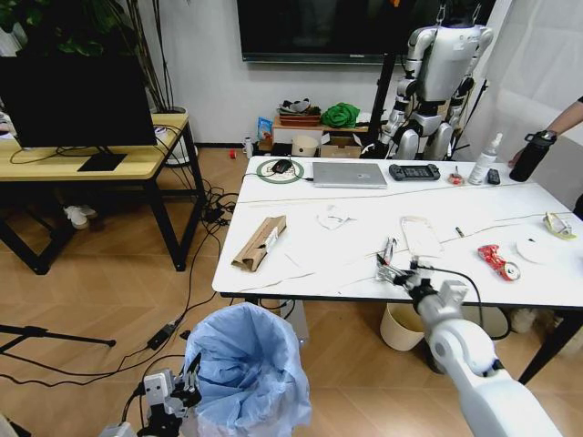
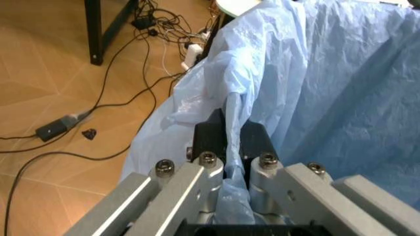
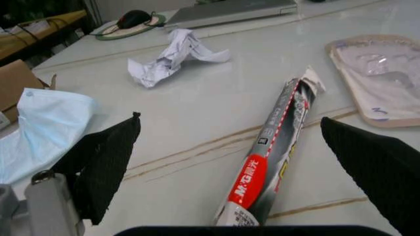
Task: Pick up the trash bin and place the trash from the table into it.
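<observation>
The trash bin [image 1: 246, 369], lined with a crinkled light-blue bag [image 2: 328, 88], is held up off the floor in front of the table [image 1: 364, 273]. My left gripper [image 1: 189, 381] is shut on its bag-covered rim [image 2: 231, 123]. My right gripper [image 1: 390, 262] hovers open just above the table's near edge. A silver-and-red wrapper [image 3: 272, 157] lies between its fingers [image 3: 105, 157]. More trash is spread on the top: a brown cardboard piece [image 1: 260, 242], crumpled white paper [image 3: 172, 56], a clear wrapper [image 1: 420, 235], a crushed red can [image 1: 498, 261] and a white lid [image 1: 537, 249].
A laptop [image 1: 349, 174], a game controller [image 1: 414, 171] and bottles [image 1: 485, 160] line the table's far edge. A cream bin [image 1: 401, 328] stands under the table. A yellow desk [image 1: 91, 164] stands on the left, with cables [image 1: 196, 264] on the floor beside it.
</observation>
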Tool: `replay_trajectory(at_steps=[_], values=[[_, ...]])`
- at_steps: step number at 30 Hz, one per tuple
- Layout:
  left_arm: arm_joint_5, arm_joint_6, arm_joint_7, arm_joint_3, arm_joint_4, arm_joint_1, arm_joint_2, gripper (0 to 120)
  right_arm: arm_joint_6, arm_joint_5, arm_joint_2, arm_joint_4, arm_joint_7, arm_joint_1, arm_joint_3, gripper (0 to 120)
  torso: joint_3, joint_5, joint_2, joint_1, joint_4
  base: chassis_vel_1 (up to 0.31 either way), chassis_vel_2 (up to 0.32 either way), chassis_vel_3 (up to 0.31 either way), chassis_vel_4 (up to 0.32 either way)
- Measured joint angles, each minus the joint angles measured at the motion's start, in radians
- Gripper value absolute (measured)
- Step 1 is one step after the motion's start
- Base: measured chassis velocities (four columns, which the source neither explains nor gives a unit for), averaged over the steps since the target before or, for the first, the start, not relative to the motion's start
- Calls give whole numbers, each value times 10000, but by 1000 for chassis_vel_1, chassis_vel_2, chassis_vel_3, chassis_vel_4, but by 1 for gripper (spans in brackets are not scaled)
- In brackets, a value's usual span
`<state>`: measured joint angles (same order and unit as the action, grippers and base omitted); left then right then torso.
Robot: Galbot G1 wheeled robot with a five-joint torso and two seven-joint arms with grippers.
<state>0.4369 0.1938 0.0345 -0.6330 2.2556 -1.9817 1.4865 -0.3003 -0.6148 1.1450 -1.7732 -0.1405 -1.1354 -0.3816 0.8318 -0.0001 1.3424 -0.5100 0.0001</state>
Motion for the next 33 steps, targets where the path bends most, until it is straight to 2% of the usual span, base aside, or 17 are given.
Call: replay_trajectory(at_steps=[6, 11, 13, 18, 20, 26, 28, 29, 31, 33], values=[[33, -21, -13, -25, 82, -19, -5, 0, -489, 453, 190, 695, -146, 267, 177, 98, -1, 3, -2, 1, -1, 0, 0, 0, 0], [36, -45, -2, -17, 72, 4, -14, 0, -603, 581, 173, 714, -209, 121, 122, 74, -3, -1, -3, 3, -2, 0, 0, 0, 0], [38, -47, -2, -13, 55, 6, -13, 0, -603, 598, 174, 702, -209, 104, 117, 72, -3, 1, -3, 3, -3, 0, 0, 0, 0], [42, -41, -77, -10, 56, 18, -16, 0, -541, 755, 216, 723, -198, 53, 91, 50, -4, 0, -5, 4, -2, 0, 0, 0, 0], [44, -37, -78, -10, 78, 18, -23, 0, -540, 763, 219, 723, -196, 43, 85, 47, -4, 0, -5, 4, -2, 0, 0, 0, 0], [65, -24, -73, 4, 125, 14, -71, 0, -544, 767, 214, 647, -197, -39, 36, 20, -4, 3, -7, 4, -1, 0, 0, 0, 0], [72, -19, -73, 25, 135, 8, -80, 0, -544, 765, 195, 606, -197, -78, 22, 19, -4, 2, -7, 4, -1, 0, 0, 0, 0], [81, -9, -73, 61, 146, -1, -102, 0, -540, 755, 160, 531, -186, -146, -14, 12, -4, 3, -7, 4, 0, 0, 0, 0, 0], [198, 17, -77, 112, 155, 0, -107, 0, -188, 697, 51, 342, -34, -403, -137, 3, -4, 3, -8, 4, -1, 0, 0, 0, 0], [268, 17, -92, 112, 148, 1, -74, 0, 10, 673, 21, 248, 20, -529, -187, 0, -4, 3, -8, 3, -1, 0, 0, 0, 0]])
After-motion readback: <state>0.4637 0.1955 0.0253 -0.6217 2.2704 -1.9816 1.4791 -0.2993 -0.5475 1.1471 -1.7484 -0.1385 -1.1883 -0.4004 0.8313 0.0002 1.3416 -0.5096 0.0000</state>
